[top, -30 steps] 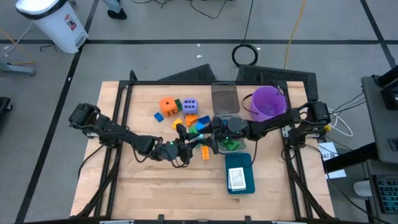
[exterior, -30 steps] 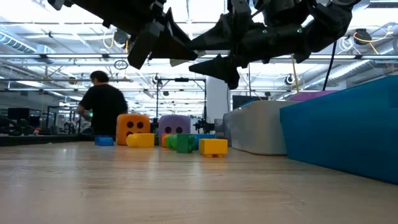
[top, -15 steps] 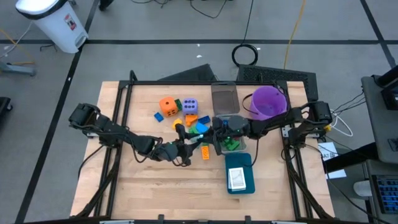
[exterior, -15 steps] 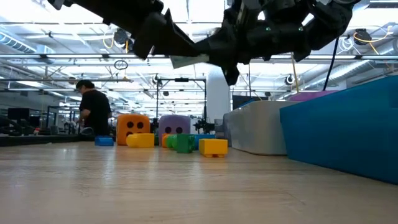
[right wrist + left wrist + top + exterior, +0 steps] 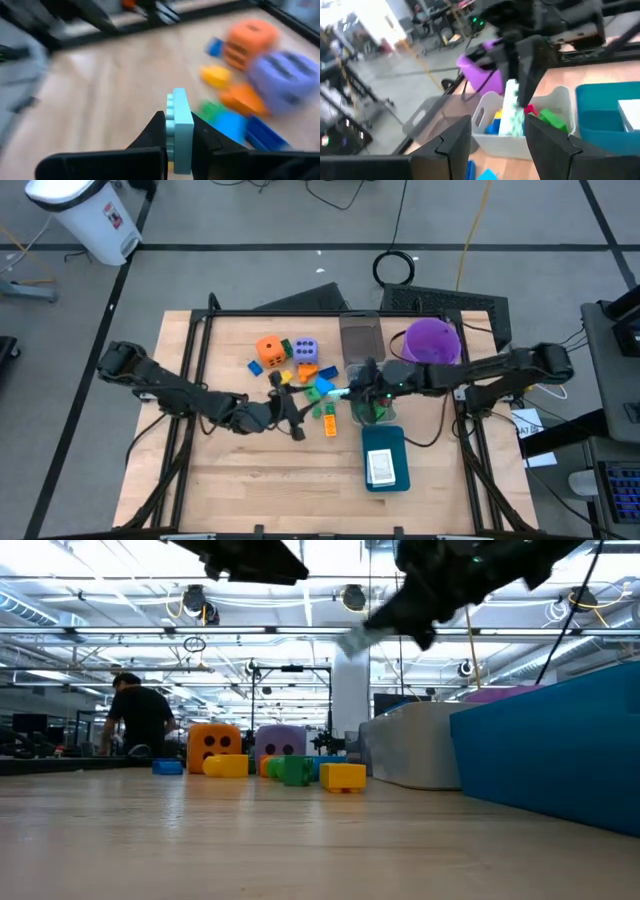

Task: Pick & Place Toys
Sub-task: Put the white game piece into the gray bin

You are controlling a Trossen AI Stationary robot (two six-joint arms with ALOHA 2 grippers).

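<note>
R gripper (image 5: 179,137) is pinching a pale teal block (image 5: 179,125) edge-on betw its fingers, hanging above the table near the clear bin (image 5: 372,415) that's sitting betw the toy pile and the teal tray (image 5: 385,455). In the L wrist view the same block (image 5: 511,112) is showing upright in front of the bin (image 5: 520,117), w/ green, red, blue, yellow pieces already inside. L gripper (image 5: 492,137) is hovering just beside the pile, fingers spread, nothing betw them. Judging the step: R is carrying the block to the bin for a drop. To do it well: getting the block fully over the bin opening before letting go, not over the rim, since a tall thin piece is likely tipping out if it's clipping the wall; keeping it low-ish so it isn't bouncing off the pieces inside. L arm is working close by, so R should be keeping clear of it. Rest of toys – orange die (image 5: 268,349), lavender die (image 5: 305,350), small blocks incl yellow block (image 5: 330,425) – are lying on the table near the bin, still needing pickup. Purple bucket (image 5: 432,345) is standing behind the bin.
</note>
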